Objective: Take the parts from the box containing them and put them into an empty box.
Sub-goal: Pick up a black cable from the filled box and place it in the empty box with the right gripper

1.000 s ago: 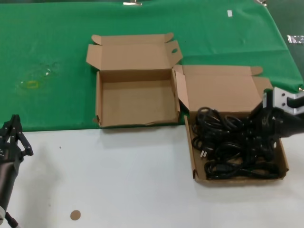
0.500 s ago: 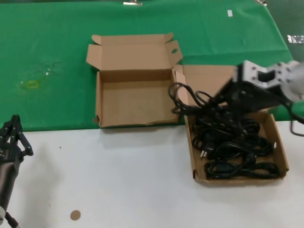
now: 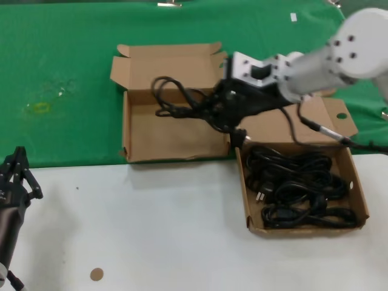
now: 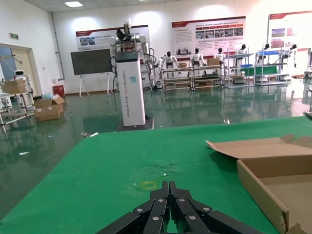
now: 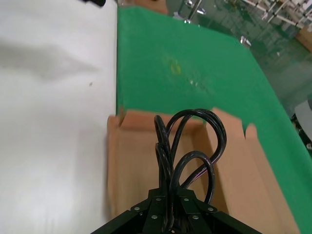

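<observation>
From the head, the right gripper (image 3: 225, 108) pinches a cable bundle (image 3: 179, 100) above the empty box (image 3: 173, 130), beside the full box (image 3: 303, 188); the left gripper (image 4: 169, 197), fingers pressed together, waits well away from that empty box; the right wrist shows the cable's loops over it.

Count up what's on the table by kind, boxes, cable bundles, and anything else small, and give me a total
Cardboard boxes: 2, the empty box and the box containing them.
Cable groups: 2, the carried bundle in the right gripper over the empty box, and the cable pile in the other box.
Brown disc: 1.
Total: 5.
</observation>
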You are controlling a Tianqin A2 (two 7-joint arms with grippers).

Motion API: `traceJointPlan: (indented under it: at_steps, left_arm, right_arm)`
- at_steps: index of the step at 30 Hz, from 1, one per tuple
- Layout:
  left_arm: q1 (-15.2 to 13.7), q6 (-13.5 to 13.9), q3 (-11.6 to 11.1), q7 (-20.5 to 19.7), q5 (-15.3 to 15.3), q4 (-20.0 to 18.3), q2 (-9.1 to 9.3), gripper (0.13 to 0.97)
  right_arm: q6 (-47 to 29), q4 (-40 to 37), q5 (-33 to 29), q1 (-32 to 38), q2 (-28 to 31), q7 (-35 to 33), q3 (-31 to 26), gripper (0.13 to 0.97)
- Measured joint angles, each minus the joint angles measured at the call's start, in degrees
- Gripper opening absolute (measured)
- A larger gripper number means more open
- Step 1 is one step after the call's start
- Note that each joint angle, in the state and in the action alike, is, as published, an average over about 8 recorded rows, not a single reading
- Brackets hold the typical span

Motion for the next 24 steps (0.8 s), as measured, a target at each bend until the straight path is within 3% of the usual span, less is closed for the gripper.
traceJointPlan:
  at_steps: [11,24]
  left_arm:
    - [0.0,0.0,0.0,0.0,0.0,0.0,0.0,0.152]
    - [0.0,0.0,0.0,0.0,0.0,0.0,0.0,0.152]
  right_arm:
    - [5.6,-9.6,-3.1,4.1,-9.4,0.6,-1.8,0.163]
    - [10.4,-21.9,-3.1,6.7,-13.7,-4.8,-2.0,0.162]
